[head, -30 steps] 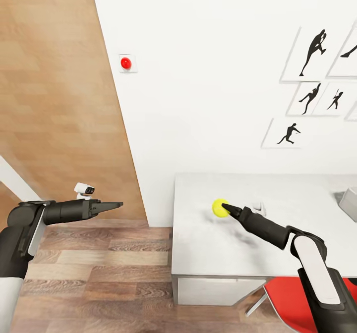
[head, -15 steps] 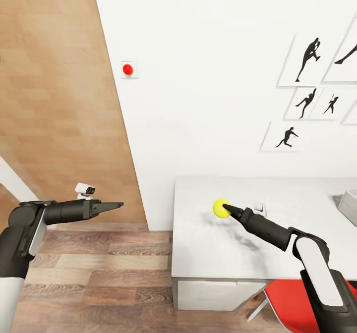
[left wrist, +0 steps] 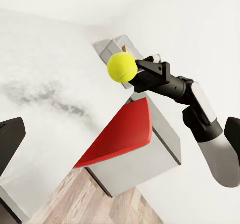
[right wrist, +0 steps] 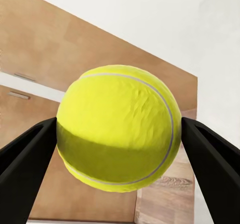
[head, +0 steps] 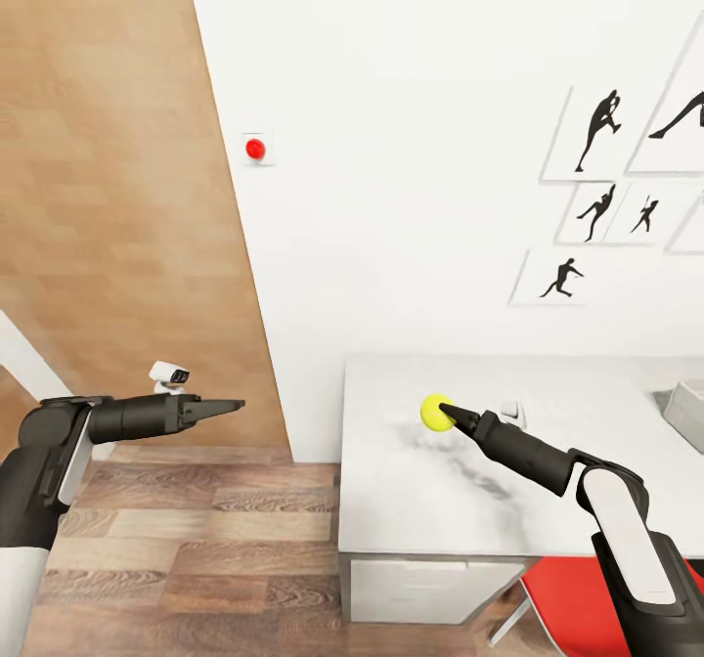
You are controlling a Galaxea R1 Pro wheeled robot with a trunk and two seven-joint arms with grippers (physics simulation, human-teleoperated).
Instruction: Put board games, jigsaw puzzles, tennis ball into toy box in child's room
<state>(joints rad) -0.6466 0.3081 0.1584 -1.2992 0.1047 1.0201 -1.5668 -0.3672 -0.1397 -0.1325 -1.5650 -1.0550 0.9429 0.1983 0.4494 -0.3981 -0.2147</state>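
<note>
The yellow-green tennis ball (head: 436, 412) hangs a little above the left part of the pale table (head: 548, 510), and my right gripper (head: 445, 411) is shut on it. Up close, the tennis ball (right wrist: 117, 129) sits squeezed between two dark fingers (right wrist: 25, 154). The tennis ball (left wrist: 122, 67) also appears in the left wrist view, at the tip of the right arm. A corner of the light-grey toy box (head: 686, 401) shows at the table's far right. My left gripper (head: 235, 405) hovers over the wood floor left of the table, open and empty.
A red chair (head: 577, 598) is tucked under the table's front edge below my right arm. A small white camera sits on my right arm behind the ball. Silhouette pictures (head: 596, 129) and a red button (head: 255, 149) hang on the white wall. A wood panel (head: 108, 197) stands at left.
The view has shifted slightly, so the pictures and wall button sit a little differently. Both arms keep their pose, and the ball stays in the right gripper.
</note>
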